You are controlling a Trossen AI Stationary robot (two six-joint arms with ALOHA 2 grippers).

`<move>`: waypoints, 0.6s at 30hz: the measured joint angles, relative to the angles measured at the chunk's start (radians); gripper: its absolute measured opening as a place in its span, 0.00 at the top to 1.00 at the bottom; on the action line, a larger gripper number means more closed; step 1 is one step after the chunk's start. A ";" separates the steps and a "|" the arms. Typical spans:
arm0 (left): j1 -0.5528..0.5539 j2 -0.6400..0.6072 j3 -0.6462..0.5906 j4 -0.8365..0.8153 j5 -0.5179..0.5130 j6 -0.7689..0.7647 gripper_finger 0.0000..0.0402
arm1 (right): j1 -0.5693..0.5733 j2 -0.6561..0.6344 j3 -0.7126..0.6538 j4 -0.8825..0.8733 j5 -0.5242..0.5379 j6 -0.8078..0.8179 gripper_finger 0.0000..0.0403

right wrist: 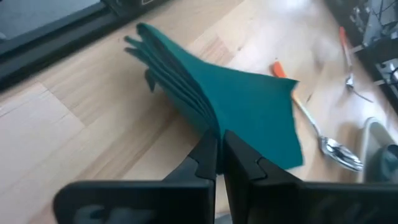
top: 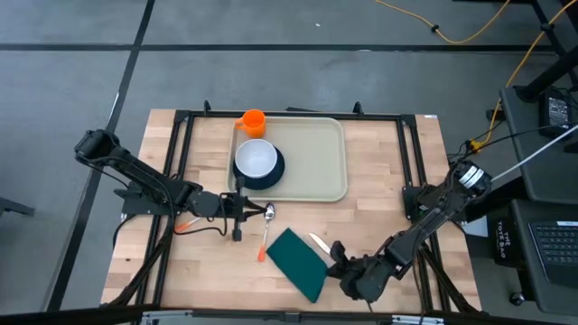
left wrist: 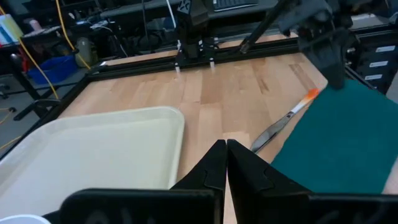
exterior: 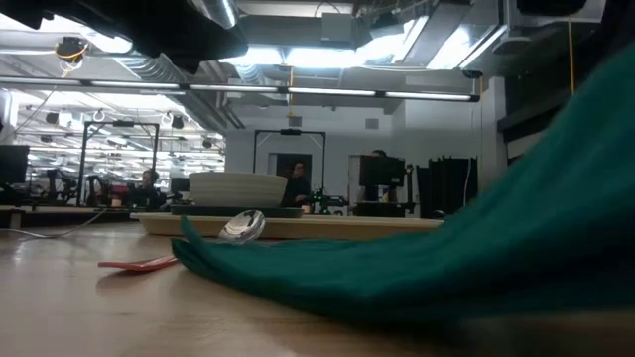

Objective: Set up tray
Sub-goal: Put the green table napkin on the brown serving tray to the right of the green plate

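Observation:
The beige tray (top: pixel 316 158) lies at the table's far middle. On its left part a white bowl (top: pixel 256 160) sits on a dark plate, and an orange cup (top: pixel 252 122) stands at its far left corner. The folded dark green napkin (top: pixel 296 262) lies near the front edge. Its right end is raised, and my right gripper (right wrist: pixel 216 146) is shut on that end. My left gripper (left wrist: pixel 226 152) hovers shut and empty near the tray's near left corner (left wrist: pixel 177 118). An orange-handled spoon (top: pixel 267 226) lies between tray and napkin. My right gripper pinches the napkin's folded edge (right wrist: pixel 210 124) between its two fingers, several layers together. The fingers slant down from the table's near right side. The held end is lifted and the layers fan apart (right wrist: pixel 152 50). The napkin's far left part (exterior: pixel 228 260) rests on the table.
A second orange-handled utensil (right wrist: pixel 347 62) lies by the left arm. A small pale object (top: pixel 318 242) lies just right of the napkin. Black frame rails (top: pixel 181 144) run along the table's sides and far edge. Bare wood shows on the tray's right (top: pixel 384 181).

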 joint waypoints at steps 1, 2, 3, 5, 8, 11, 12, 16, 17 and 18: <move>0.000 0.000 0.000 0.000 0.000 0.000 0.98 | 0.000 -0.015 0.000 -0.010 0.001 0.000 0.97; 0.000 0.000 0.000 0.000 0.001 0.000 0.98 | 0.000 -0.029 0.000 -0.025 0.002 0.000 0.97; 0.000 0.000 0.000 0.000 0.001 0.000 0.98 | -0.002 -0.041 0.000 -0.037 0.004 -0.001 0.97; 0.000 0.000 0.000 0.000 0.001 0.000 0.98 | -0.006 -0.065 0.000 -0.056 0.003 -0.001 0.97; 0.000 0.000 0.000 0.000 0.000 0.000 0.99 | -0.016 -0.103 0.000 -0.083 0.003 -0.002 0.97; 0.000 0.000 0.000 0.000 0.000 0.000 0.98 | -0.030 -0.134 0.001 -0.111 0.003 -0.002 0.97; 0.000 0.000 0.000 0.000 0.000 0.000 0.98 | -0.036 -0.145 0.001 -0.115 0.003 -0.002 0.97; 0.000 0.000 0.000 0.000 0.000 0.000 0.98 | -0.061 -0.167 0.064 -0.225 0.003 -0.003 0.97; 0.000 0.000 0.000 0.000 0.000 0.000 0.98 | -0.068 -0.169 0.090 -0.262 0.002 -0.004 0.97; 0.000 0.000 0.000 0.000 0.000 0.000 0.99 | -0.075 -0.169 0.118 -0.298 0.002 -0.004 0.97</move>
